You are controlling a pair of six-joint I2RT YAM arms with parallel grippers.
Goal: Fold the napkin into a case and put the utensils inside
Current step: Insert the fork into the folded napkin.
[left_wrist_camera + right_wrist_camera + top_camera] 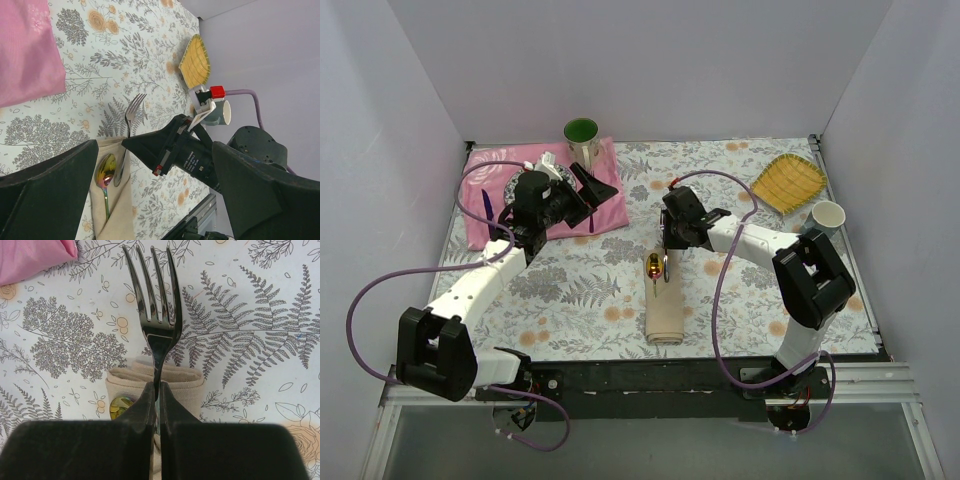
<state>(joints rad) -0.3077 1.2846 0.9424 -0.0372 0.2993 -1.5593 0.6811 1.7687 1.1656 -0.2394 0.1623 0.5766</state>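
Note:
The beige napkin case [666, 312] lies folded as a narrow oblong on the floral table. The spoon [653, 266] rests in it, its iridescent gold bowl sticking out of the top end. My right gripper [665, 246] is shut on the fork [154, 305] at its neck, just over the case's open end [186, 378]. The tines point away and the handle is hidden behind the jaws. The spoon bowl [120, 405] shows beside the left finger. My left gripper [578, 195] hangs open and empty over the pink mat. Its wrist view shows the fork [132, 111], spoon [104, 171] and case [119, 210].
A pink cloth mat [610, 212] lies at the back left with a dark purple utensil [487, 208] on it. A green cup [582, 135] stands on the mat's back right part. A yellow woven tray [788, 182] and a white cup [828, 215] sit at the back right.

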